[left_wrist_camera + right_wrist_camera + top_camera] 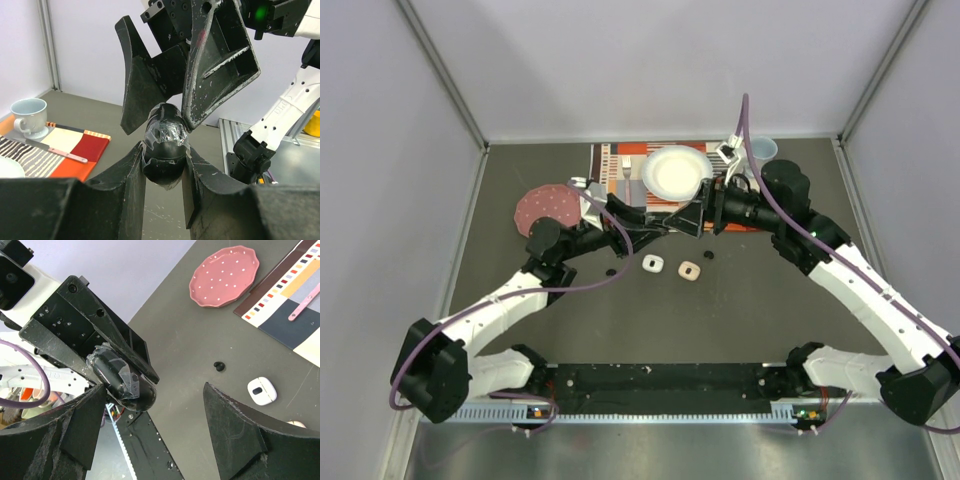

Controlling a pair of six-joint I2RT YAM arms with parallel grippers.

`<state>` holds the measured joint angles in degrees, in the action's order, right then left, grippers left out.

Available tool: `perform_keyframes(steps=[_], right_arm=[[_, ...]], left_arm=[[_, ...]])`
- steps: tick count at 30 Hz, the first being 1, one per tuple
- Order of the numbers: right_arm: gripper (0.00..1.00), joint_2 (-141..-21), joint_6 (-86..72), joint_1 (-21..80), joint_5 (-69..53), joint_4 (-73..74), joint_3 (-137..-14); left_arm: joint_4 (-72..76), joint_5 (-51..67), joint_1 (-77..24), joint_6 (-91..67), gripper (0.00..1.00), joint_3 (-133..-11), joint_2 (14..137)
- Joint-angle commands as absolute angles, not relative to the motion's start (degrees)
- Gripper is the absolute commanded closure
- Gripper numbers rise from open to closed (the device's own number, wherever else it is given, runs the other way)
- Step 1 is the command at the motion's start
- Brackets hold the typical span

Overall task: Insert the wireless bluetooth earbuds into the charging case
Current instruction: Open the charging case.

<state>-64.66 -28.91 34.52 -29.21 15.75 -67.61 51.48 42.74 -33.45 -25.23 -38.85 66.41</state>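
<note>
1. Black, egg-shaped charging case (164, 155), patched with clear tape, is held above the grey tabletop (750, 300) at the centre of the overhead view.
2. Left fingers (131, 180) are narrow, clamped on both sides of that case.
3. Right fingers (232, 427) stand wide, spread about the case's far end; whether one touches it is unclear.
4. One tiny black earbud (218, 365) lies on the tabletop between a pink dotted plate (225, 275) and a small white case (261, 390).
5. A pale pink case (689, 270) sits just right of the white one, with a second black earbud (708, 256) just beyond it.
6. Toward the top of the overhead view lie a striped placemat (620, 165), a white plate (675, 172) and a cup (29, 115).
</note>
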Motion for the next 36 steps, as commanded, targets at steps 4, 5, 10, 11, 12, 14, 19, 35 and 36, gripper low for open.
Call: perform_keyframes(steps=[4,5,10,11,12,14,19,35,36], right_arm=[[0.23,-65.3,-28.48,35.07,-24.7,15.03,-70.22],[0.23,-65.39,-29.09,35.07,-23.65,15.03,-70.22],[0.23,-66.09,-30.5,34.81,-22.76,14.85,-70.75],[0.23,-66.27,-30.93,34.8,-22.94,14.59,-71.19],[0.23,-66.44,-31.2,34.72,-23.03,14.5,-71.37],[0.23,-66.53,-32.16,34.45,-23.64,13.28,-71.46],[0.23,-66.45,-33.31,33.66,-23.91,12.3,-71.28],[0.21,-64.25,-40.96,28.39,-25.32,5.89,-68.65],[0.21,-64.16,-41.04,28.3,-24.88,5.98,-68.64]], left_arm=[[54.58,47.11,-33.57,-25.4,1.0,-42.45,64.95],[54.58,47.98,-33.57,-25.4,1.0,-42.45,64.69],[53.88,49.74,-33.57,-25.23,1.0,-42.01,63.55],[53.62,49.83,-33.57,-25.14,1.0,-41.49,63.37],[53.61,49.83,-33.57,-25.14,1.0,-41.31,63.11],[53.53,49.83,-33.57,-25.14,1.0,-40.61,62.76],[53.26,49.48,-33.57,-25.14,1.0,-39.55,61.7],[48.26,45.0,-33.57,-21.27,1.0,-35.95,59.15],[47.9,44.39,-33.57,-21.1,1.0,-35.69,58.89]])
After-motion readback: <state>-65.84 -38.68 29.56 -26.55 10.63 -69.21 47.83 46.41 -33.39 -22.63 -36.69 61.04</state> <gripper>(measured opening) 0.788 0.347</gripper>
